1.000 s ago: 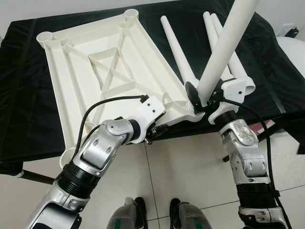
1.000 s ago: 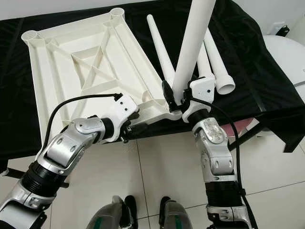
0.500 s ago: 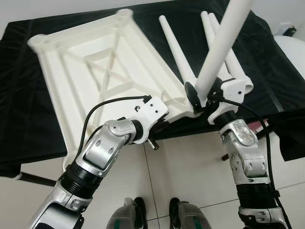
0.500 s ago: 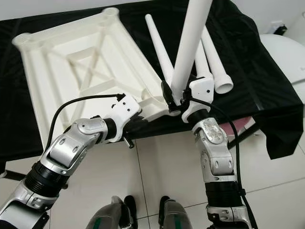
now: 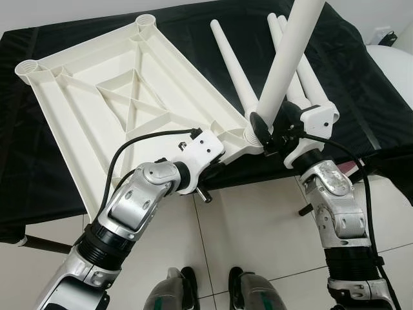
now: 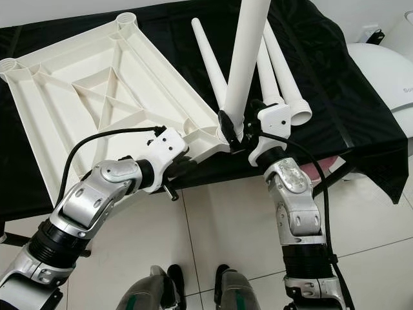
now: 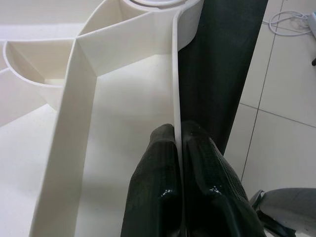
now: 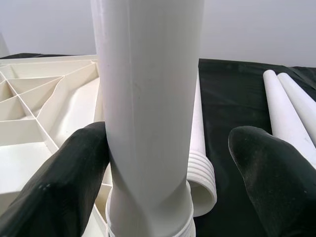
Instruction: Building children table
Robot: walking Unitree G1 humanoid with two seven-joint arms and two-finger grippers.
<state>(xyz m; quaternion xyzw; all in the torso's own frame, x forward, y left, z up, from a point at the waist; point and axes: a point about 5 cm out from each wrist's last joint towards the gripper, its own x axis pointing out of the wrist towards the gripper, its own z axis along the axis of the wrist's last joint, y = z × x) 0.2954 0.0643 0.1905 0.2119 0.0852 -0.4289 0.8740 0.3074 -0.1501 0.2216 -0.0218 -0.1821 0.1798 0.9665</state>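
The white table top [image 5: 129, 97] lies upside down on the black cloth, ribs facing up. My left gripper [image 7: 178, 163] is shut on its thin front rim [image 7: 175, 74], close to the near right corner. One white leg [image 5: 287, 58] stands tilted in that corner's socket [image 5: 253, 134]. My right gripper [image 8: 168, 138] is open around the leg's lower end. One finger [image 8: 74, 173] rests against the leg [image 8: 148, 98]; the other finger [image 8: 266, 168] stands well apart. Three loose legs lie on the cloth behind: one [image 5: 232, 64] alone and two [image 5: 310, 77] side by side.
The black cloth [image 5: 361, 77] hangs over the table's front edge. A white rounded object [image 6: 381, 71] stands at the far right. Tiled floor [image 5: 258, 226] lies below, with my feet [image 5: 213, 290] and a dark metal bar [image 5: 45, 242] at the lower left.
The table top has turned on the cloth, its far end swinging to the left. The leg stays in the corner socket, and both grippers stay at the near edge.
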